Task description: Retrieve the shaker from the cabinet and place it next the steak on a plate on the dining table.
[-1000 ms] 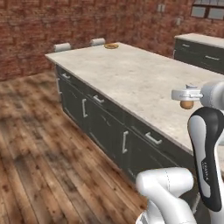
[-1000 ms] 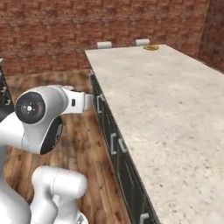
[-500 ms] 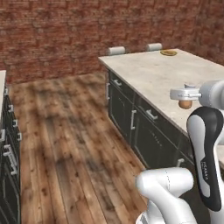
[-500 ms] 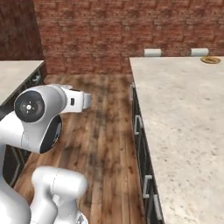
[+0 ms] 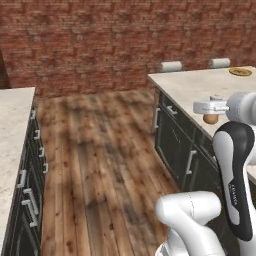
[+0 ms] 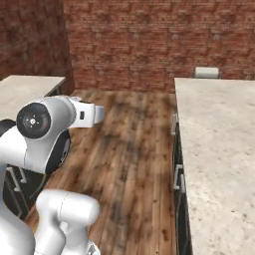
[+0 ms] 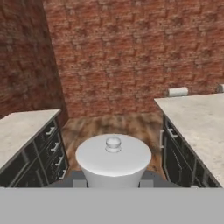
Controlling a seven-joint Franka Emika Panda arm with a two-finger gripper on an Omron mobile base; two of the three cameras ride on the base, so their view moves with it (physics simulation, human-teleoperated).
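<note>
Shaker: the shaker [image 5: 211, 119] hangs directly under the gripper [image 5: 212, 114], a small tan-brown rounded body seen in the left base view, raised above the near edge of the dining table [image 5: 200, 86]; in the hand view its pale top [image 7: 113, 161] sits right at the gripper, seen from above.
Gripper: closed tight on the shaker, holding it clear of the tabletop.
Plate: the plate [image 5: 240, 71] lies at the far end of the dining table, well apart from the shaker; its contents are too small to tell.
Surroundings: wooden floor [image 5: 100, 150], brick wall [image 6: 149, 40], dark-fronted counter [image 5: 15, 165] on the left.
</note>
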